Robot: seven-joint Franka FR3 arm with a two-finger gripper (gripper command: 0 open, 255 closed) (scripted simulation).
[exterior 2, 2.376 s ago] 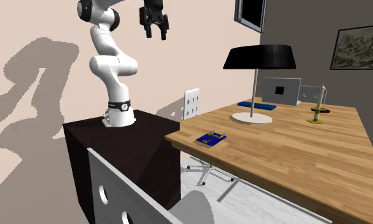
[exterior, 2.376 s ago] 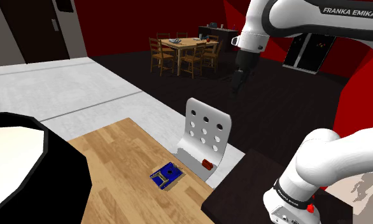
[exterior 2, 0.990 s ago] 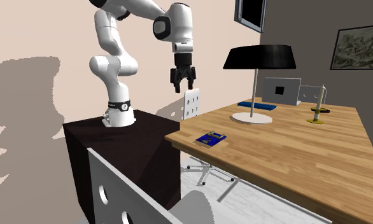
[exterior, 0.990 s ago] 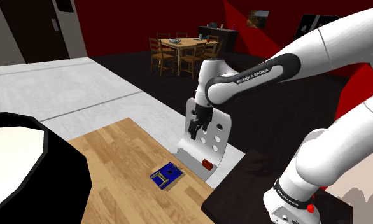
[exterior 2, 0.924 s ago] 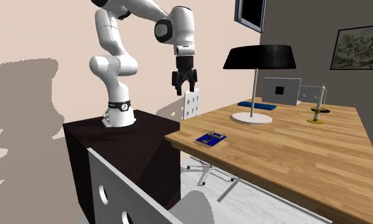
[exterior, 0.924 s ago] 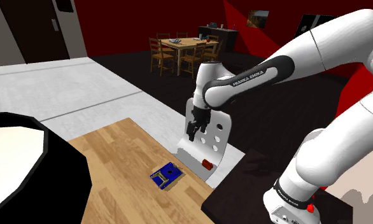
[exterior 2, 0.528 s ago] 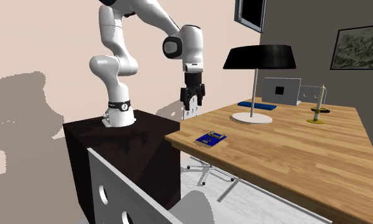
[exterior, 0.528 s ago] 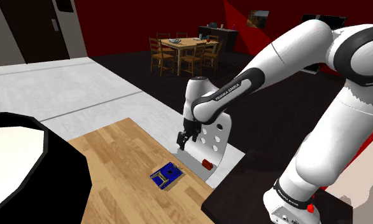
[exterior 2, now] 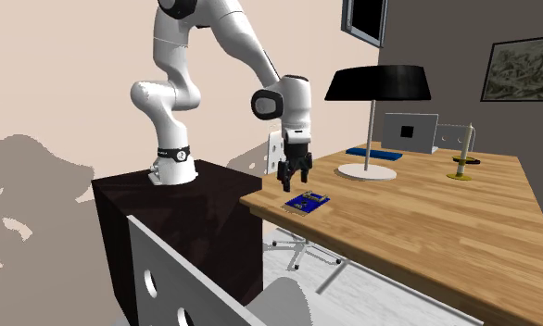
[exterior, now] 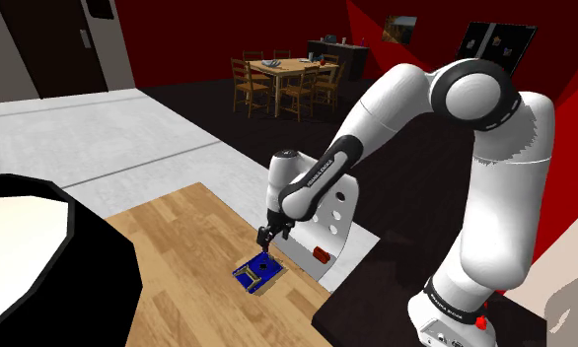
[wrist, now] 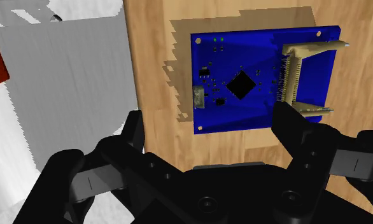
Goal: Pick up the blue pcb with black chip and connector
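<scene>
While our pincer hangs wide open and empty over the pcb, we judge it light, stiff, fragile: pinch opposite edges, sparing the connector.

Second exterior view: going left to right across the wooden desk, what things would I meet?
Blue circuit board with black chip, table lamp with black shade and white base, pale candle in a yellowish holder.

Pcb on desk near edge; pincer just above pcb; chair beyond desk edge.
</scene>
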